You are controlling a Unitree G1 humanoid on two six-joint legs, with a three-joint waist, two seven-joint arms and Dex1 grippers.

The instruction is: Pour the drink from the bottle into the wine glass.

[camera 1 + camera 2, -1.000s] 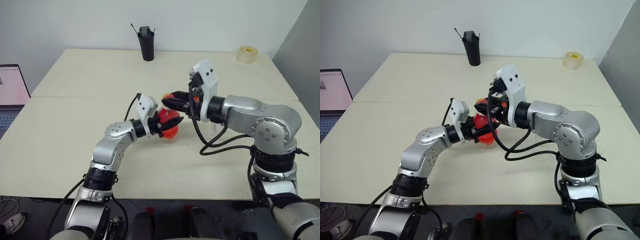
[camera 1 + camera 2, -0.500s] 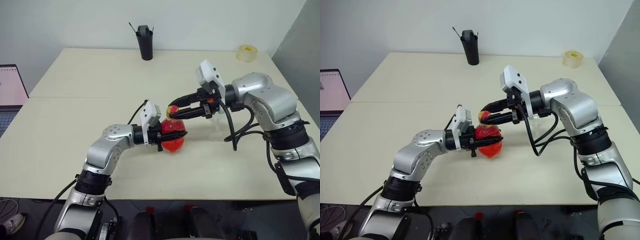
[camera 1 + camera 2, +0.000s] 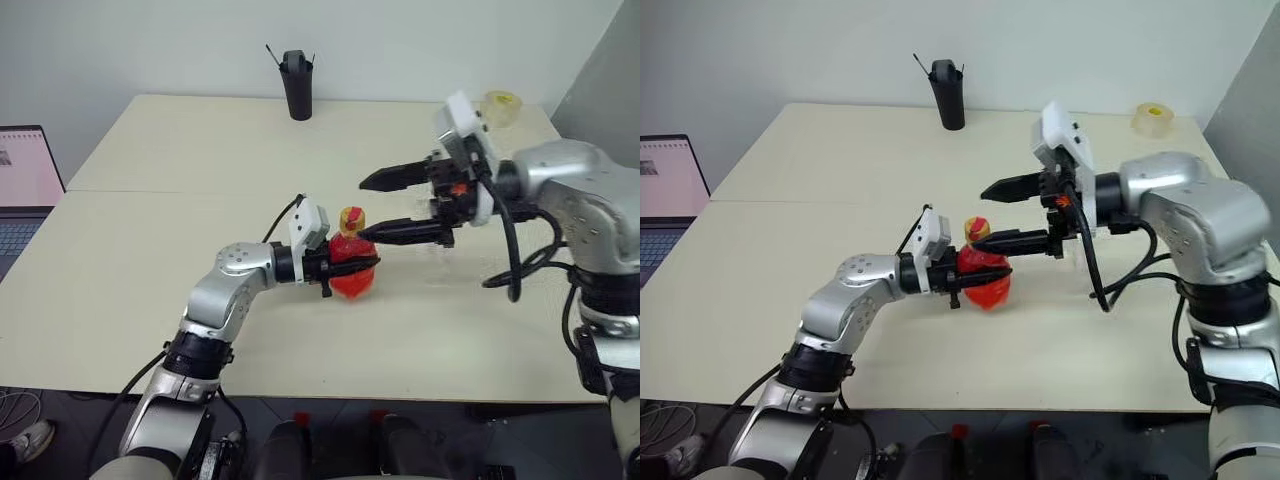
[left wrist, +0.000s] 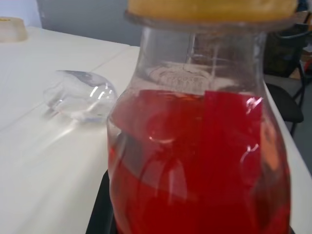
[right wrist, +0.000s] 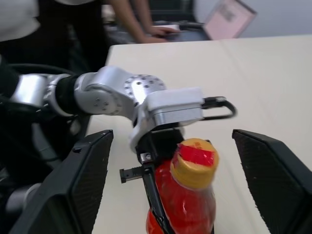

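Note:
The bottle [image 3: 352,283] is held upright above the table [image 3: 200,150], its rounded body holding the red-orange drink [image 4: 195,170] and its yellow cap [image 3: 352,218] still on. My left gripper [image 3: 346,268] reaches in from the left and is shut on the bottle's body. My right gripper [image 3: 378,207] hovers just right of the cap and is open, one finger above cap height and one level with the neck. In the right wrist view its fingers [image 5: 85,180] stand wide on either side of the capped bottle [image 5: 187,200]. The clear wine glass [image 4: 80,95] sits on the table to the right of the bottle.
A black pen holder [image 3: 296,85] stands at the table's far edge and a tape roll [image 3: 500,103] lies at the far right corner. A laptop [image 3: 25,175] sits off the left side. A person [image 5: 141,22] is off the table's left side.
My right gripper has let go of the cap, opened wide and drawn back up and to the right. The left gripper keeps its hold on the bottle, which is now more upright.

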